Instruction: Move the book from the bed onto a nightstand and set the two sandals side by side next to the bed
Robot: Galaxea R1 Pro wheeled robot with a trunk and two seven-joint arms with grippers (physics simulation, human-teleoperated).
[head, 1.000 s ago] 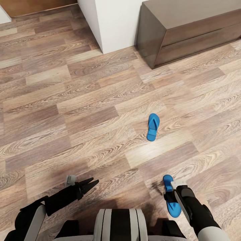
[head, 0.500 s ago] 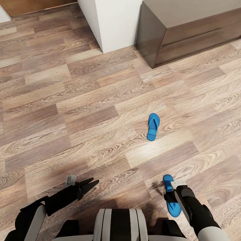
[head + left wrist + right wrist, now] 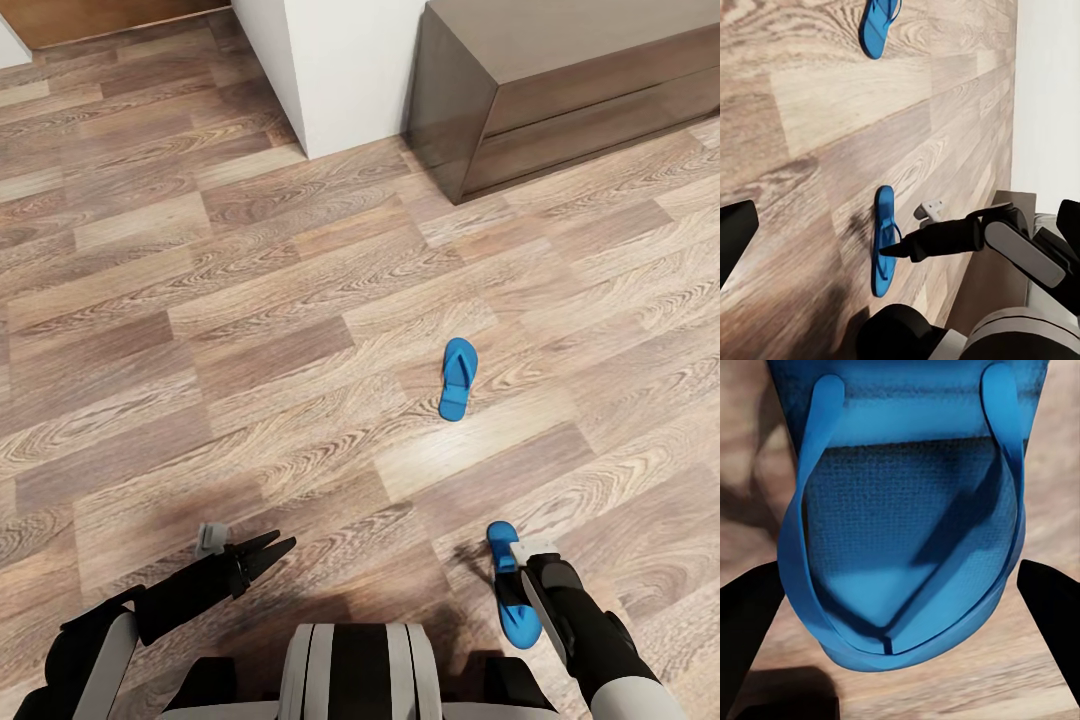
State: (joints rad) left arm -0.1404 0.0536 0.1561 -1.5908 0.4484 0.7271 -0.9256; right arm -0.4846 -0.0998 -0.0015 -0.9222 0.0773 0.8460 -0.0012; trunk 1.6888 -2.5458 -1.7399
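Two bright blue sandals are in view, one on the wood-plank floor and one held above it. The far sandal (image 3: 457,378) (image 3: 877,26) lies alone in the open. The near sandal (image 3: 518,618) (image 3: 882,247) (image 3: 907,547) is held off the floor beside my base, on the right. My right gripper (image 3: 506,588) (image 3: 900,622) is closed on it, a dark fingertip (image 3: 746,637) on each side of its strapped front. My left gripper (image 3: 284,552) hovers low at the left, open and holding nothing. The book and the bed are out of view.
A low dark brown cabinet (image 3: 570,100) with two drawer fronts stands at the far right; I cannot tell whether it is a nightstand. A white wall corner (image 3: 340,70) juts out beside it. Bare floor (image 3: 200,350) stretches to the left.
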